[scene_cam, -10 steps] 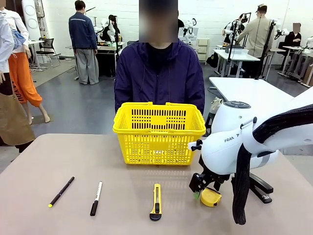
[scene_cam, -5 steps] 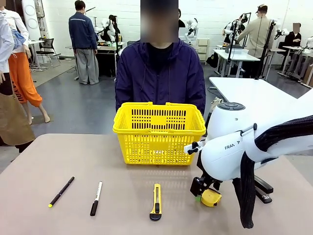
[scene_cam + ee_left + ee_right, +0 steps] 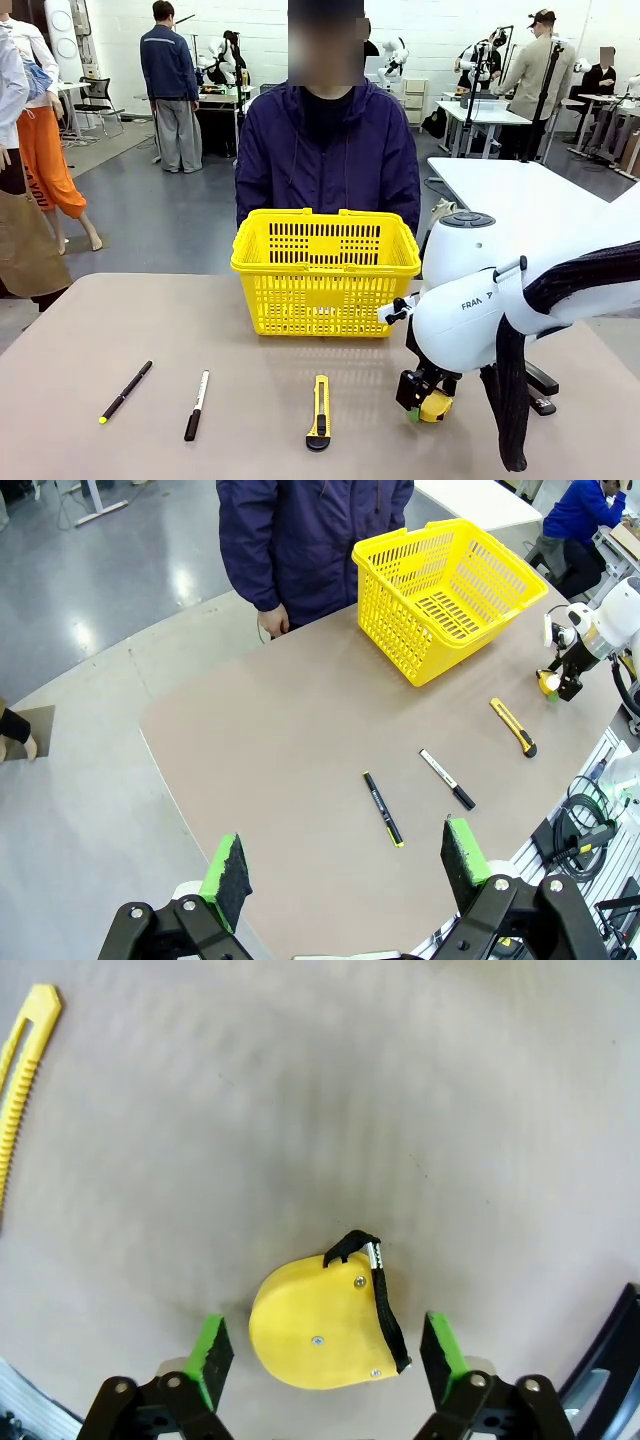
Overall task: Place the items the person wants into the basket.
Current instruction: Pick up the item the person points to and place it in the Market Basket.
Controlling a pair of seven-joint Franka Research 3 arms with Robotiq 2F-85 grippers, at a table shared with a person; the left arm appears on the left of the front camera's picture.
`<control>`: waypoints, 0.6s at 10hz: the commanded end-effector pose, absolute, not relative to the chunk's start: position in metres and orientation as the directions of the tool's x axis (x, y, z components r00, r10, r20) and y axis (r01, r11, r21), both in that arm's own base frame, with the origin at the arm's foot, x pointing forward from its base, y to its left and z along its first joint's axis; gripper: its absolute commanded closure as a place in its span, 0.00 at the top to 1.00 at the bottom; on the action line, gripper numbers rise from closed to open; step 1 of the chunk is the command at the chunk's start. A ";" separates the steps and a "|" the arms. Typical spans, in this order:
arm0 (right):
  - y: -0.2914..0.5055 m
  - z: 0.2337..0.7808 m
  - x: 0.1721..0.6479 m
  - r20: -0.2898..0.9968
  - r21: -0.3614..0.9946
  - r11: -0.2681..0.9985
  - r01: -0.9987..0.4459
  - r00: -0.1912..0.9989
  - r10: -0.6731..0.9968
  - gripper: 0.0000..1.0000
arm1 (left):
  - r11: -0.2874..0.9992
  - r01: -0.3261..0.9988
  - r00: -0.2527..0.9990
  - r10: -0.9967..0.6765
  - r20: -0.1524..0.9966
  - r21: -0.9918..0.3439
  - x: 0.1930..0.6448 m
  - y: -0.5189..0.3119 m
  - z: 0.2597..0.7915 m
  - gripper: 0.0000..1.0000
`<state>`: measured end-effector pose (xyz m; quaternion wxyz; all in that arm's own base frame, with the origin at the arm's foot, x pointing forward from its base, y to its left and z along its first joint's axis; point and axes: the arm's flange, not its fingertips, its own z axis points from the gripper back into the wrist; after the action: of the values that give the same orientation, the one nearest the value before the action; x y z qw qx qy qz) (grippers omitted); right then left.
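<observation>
The right claw (image 3: 326, 1352) has its two green pads wide apart, one on each side of the round yellow plastic tape measure (image 3: 312, 1325), not touching it. The tape measure lies near the big yellow plastic basket (image 3: 325, 290), off its right corner on the robot's side. Keep it in the middle, go low, then squeeze gently. The left claw (image 3: 345, 870), far from the basket, is open and empty.

We read one marking. In the front view, the black letters "FRAN" stand on the white housing of the right arm (image 3: 470, 310). They are the start of a longer word, and the rest is hidden. Fine pale print runs along the barrel of the black pen (image 3: 383, 808), too small for us to read.
</observation>
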<state>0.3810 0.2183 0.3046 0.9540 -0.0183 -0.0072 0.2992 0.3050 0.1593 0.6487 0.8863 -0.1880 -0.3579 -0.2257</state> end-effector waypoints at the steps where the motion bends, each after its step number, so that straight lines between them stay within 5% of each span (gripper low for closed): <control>1: 0.221 0.305 0.385 -0.015 -0.066 0.811 -0.581 0.814 0.581 0.43 | 0.817 0.551 0.632 -0.277 0.724 -0.169 0.304 0.161 0.647 1.00; 2: 0.221 0.305 0.385 -0.017 -0.063 0.812 -0.580 0.814 0.580 0.00 | 0.817 0.551 0.632 -0.277 0.724 -0.169 0.304 0.161 0.647 1.00; 3: 0.221 0.304 0.385 -0.021 -0.063 0.812 -0.581 0.814 0.581 0.41 | 0.817 0.551 0.632 -0.277 0.724 -0.169 0.304 0.161 0.647 1.00; 4: 0.221 0.304 0.385 -0.024 -0.064 0.812 -0.580 0.814 0.580 0.00 | 0.817 0.551 0.632 -0.277 0.724 -0.169 0.304 0.161 0.647 1.00; 6: 0.221 0.311 0.381 -0.019 -0.071 0.819 -0.569 0.822 0.569 0.00 | 0.817 0.551 0.632 -0.277 0.724 -0.169 0.304 0.161 0.647 1.00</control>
<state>0.3809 0.2183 0.3065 0.9529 -0.0234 -0.0018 0.3024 0.3050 0.1593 0.6486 0.8864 -0.1880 -0.3578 -0.2258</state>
